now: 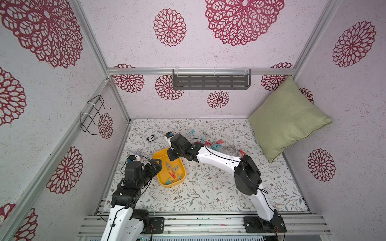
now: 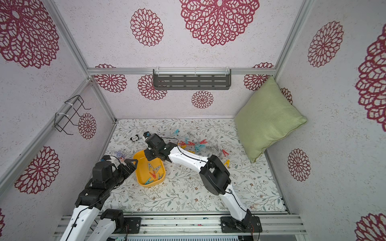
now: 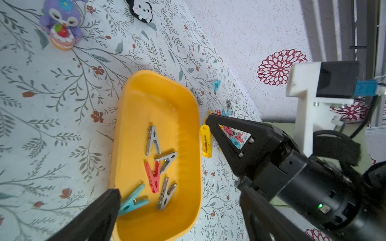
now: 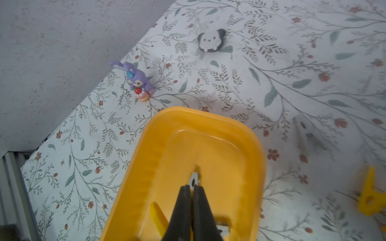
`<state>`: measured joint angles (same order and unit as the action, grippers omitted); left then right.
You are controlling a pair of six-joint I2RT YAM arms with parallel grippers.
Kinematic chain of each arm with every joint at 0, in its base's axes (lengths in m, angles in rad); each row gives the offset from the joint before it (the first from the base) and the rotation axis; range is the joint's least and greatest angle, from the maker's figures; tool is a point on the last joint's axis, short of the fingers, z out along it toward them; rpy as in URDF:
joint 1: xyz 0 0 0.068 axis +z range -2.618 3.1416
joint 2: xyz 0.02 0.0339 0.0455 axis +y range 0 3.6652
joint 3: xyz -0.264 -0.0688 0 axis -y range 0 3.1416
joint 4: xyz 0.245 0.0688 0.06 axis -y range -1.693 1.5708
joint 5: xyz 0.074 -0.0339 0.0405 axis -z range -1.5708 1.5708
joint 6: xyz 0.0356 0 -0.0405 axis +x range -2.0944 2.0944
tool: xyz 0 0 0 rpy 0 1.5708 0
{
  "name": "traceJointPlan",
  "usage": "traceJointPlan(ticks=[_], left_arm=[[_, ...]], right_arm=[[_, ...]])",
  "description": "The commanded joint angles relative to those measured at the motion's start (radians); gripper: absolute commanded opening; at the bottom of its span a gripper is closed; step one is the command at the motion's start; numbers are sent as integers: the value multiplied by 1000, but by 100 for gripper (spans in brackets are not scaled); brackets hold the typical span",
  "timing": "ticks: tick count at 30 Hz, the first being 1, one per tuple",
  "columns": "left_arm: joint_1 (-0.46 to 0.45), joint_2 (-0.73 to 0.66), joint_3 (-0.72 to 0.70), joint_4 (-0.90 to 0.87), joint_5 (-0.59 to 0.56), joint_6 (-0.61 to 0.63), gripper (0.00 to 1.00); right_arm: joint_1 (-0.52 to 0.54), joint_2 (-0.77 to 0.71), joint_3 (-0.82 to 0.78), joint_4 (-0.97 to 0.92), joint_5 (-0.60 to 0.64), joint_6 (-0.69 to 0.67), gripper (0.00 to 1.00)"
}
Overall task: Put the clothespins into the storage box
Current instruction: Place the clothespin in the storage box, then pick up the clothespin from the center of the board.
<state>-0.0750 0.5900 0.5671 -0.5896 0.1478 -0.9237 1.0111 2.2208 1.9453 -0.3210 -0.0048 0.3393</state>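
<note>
Right fingers (image 4: 181, 210) hover above the yellow storage box (image 4: 188, 116); five clothespins (image 3: 153, 177) inside.

Bright, even, diffuse light; shadows soft. Both top views bow at the edges. Right wrist view: glare streak inside storage box (image 4: 208, 116); yellow clothespin (image 4: 369, 198) beside it smeared, possibly out of focus.

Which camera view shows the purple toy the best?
The left wrist view: the purple toy is large and sharp there, its face clear. The right wrist view shows the toy smaller. In a top view it is tiny.
</note>
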Motion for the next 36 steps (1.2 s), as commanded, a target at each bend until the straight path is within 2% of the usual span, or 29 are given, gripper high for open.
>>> traceJointPlan(ticks=[1, 8, 15, 18, 24, 36], left_arm=[[25, -46, -27, -64, 17, 13, 97], [26, -132, -62, -81, 17, -29, 97], [25, -104, -60, -70, 18, -24, 97], [24, -93, -57, -63, 21, -24, 97], [26, -75, -35, -53, 21, -21, 97], [9, 42, -18, 55, 102, -37, 99]], right_arm=[[11, 84, 64, -67, -25, -17, 3], [28, 201, 159, -90, -58, -10, 5], [27, 187, 156, -82, -54, -22, 21], [26, 162, 141, -76, -43, -30, 27], [15, 90, 86, -65, 5, -46, 30], [-75, -176, -212, 61, 61, -43, 37]])
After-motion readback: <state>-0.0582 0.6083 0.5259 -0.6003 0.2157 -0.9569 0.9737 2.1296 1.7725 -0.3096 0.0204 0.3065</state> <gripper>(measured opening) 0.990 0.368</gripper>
